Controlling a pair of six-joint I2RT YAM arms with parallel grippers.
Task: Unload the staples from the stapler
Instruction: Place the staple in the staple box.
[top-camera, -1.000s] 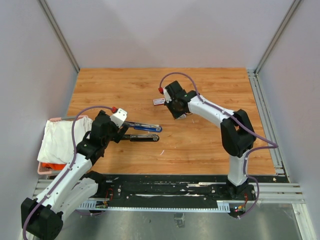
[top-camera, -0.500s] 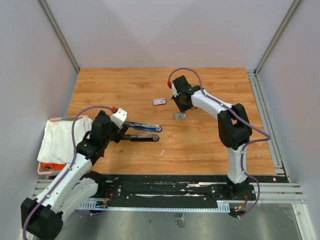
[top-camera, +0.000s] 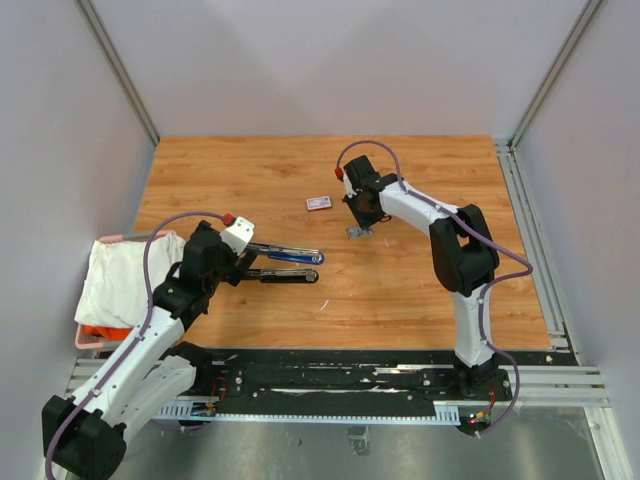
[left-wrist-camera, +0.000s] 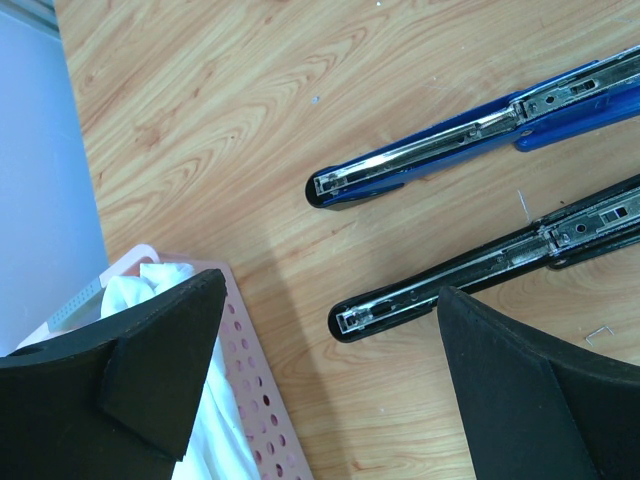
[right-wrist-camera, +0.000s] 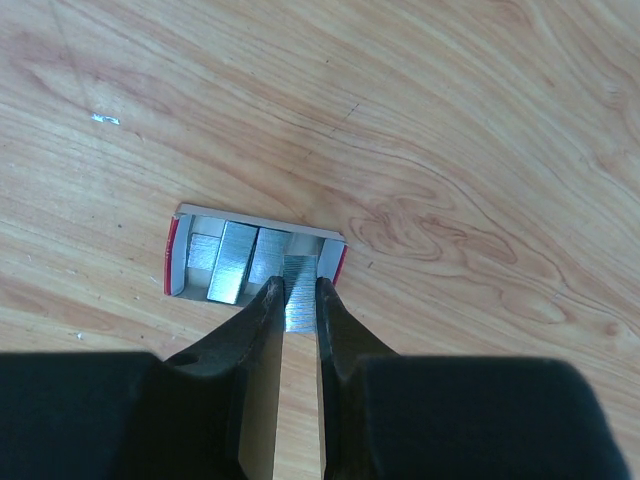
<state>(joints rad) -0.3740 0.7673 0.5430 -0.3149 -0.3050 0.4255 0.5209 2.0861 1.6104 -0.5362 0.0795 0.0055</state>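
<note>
Staples (right-wrist-camera: 299, 285) clamped between right fingers (right-wrist-camera: 335, 325), over open tray (right-wrist-camera: 173, 255) on worktop (right-wrist-camera: 450, 150). Left fingers (left-wrist-camera: 150, 370) held wide apart above blue stapler (left-wrist-camera: 470, 125), black stapler (left-wrist-camera: 480, 265). Risk: strip dropped outside tray or snapped if released off-centre.

No legible text, brand, number or sign is present. The open red-sided box (right-wrist-camera: 173, 258) just ahead of the right gripper (right-wrist-camera: 298, 300) jaws, and the staples (right-wrist-camera: 298, 285) between them, show no print. The blue stapler (left-wrist-camera: 450, 135) and the black stapler (left-wrist-camera: 480, 265) ahead of the left gripper (left-wrist-camera: 330, 290) jaws bear no readable marking.
</note>
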